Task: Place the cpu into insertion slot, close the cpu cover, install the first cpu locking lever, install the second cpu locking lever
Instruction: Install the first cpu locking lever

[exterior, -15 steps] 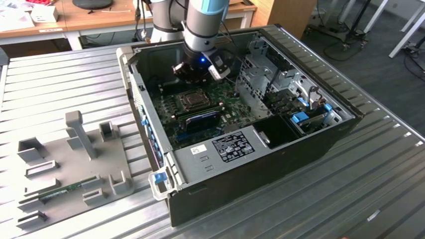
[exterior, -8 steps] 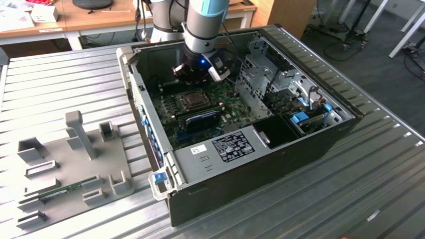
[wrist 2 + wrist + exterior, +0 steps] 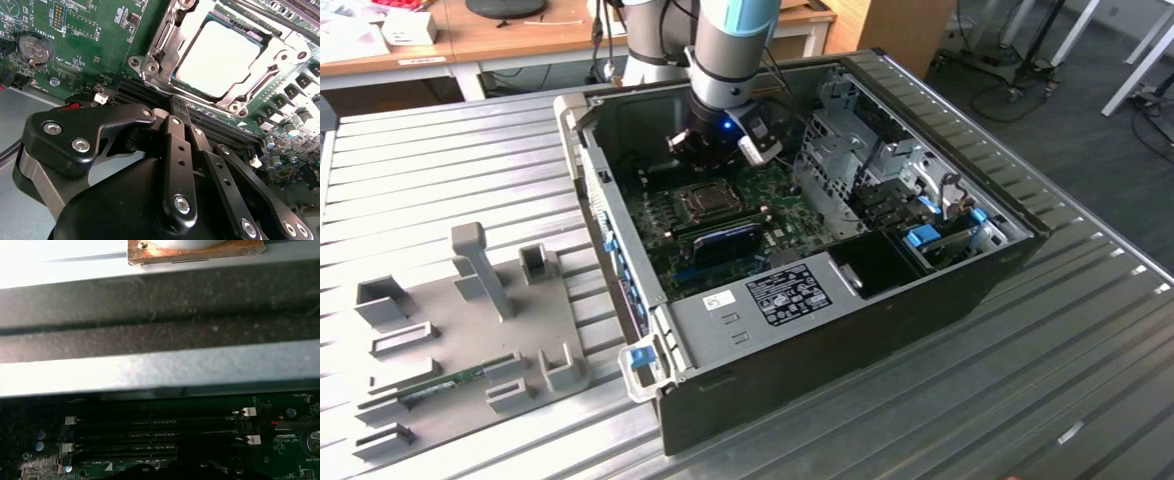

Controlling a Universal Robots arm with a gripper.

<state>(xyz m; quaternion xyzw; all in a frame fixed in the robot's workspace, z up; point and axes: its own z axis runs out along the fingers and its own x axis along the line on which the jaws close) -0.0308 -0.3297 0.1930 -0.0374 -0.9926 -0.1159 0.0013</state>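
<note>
The cpu [image 3: 220, 56] lay in the insertion slot [image 3: 174, 75] under the cpu cover [image 3: 167, 45], near the gripper [image 3: 181, 107]. Its fingers were squeezed together, holding nothing. The chip seemed light and easy to hurt, so touch only its edges.

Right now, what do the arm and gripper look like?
The arm is a silver-grey tube with a light-blue joint band and a small blue light near the wrist. The gripper is matte black, with linked bar fingers and silver screws.
</note>
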